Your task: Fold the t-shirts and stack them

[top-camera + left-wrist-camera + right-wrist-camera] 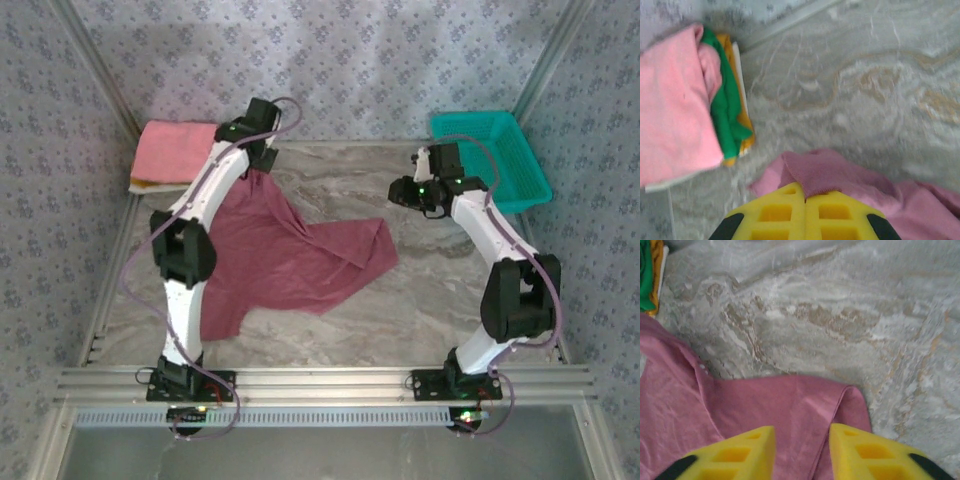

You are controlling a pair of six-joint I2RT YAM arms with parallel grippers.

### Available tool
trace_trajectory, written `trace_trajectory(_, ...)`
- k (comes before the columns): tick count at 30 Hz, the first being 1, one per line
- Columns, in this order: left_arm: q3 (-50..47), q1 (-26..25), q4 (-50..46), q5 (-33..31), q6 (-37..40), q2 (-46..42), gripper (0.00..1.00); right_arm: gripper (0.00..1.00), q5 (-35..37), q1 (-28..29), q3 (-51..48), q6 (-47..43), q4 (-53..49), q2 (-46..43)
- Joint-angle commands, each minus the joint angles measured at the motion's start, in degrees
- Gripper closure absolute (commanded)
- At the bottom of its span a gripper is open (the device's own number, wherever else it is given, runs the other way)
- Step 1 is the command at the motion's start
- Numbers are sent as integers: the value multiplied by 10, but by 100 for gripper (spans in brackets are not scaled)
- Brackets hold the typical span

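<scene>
**Top external.** Shirt (290, 260), maroon, lies unfolded on the surface (430, 290) at centre-left of the frame. One arm of the cloth runs from the upper left down to the lower left. The other reaches right toward mid-frame.
- Left pincer (262, 168): at the shirt's upper-left tip, where the cloth rises to it.
- Right pincer (400, 192): right of centre, just above and right of the shirt's right-hand end, apart from it.
- Stack (175, 150) of folded shirts: upper left corner, close beside the left pincer.
- Basket (495, 160), teal: upper right.

**Left wrist.** Left pincer (805, 200) is at bottom centre, its fingers pressed together on a pinch of shirt (840, 175). The rest of the cloth trails to the lower right. The stack (670, 100) is at the left of the frame, pink on top, with green, yellow and white edges showing, well apart from the held corner.

**Right wrist.** Right pincer (801, 432) is at bottom centre. Its fingers (745, 450) stand moderately apart with nothing held. The shirt (765, 400) lies below and to the left. Its doubled edge ends just right of the gap, with bare surface (865, 315) beyond.

**Judgement.** The free right-hand end is nearer the right arm. Any regrasp there goes downward onto the edge under the gap.
</scene>
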Motion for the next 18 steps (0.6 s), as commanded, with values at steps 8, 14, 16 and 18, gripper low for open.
trace_trajectory(8, 349, 16, -13, -33, 114, 250, 64, 55, -81, 51, -130, 52, 57, 13)
trace_trajectory(14, 362, 19, 56, -33, 85, 219, 2, 55, -61, 85, -124, 49, 48, 7)
trace_trajectory(16, 368, 18, 53, -27, 67, 175, 2, 55, -54, 92, -120, 46, 45, 3)
trace_trajectory(18, 366, 19, 39, -27, 41, 116, 2, 56, -31, 114, -125, 20, 44, -12)
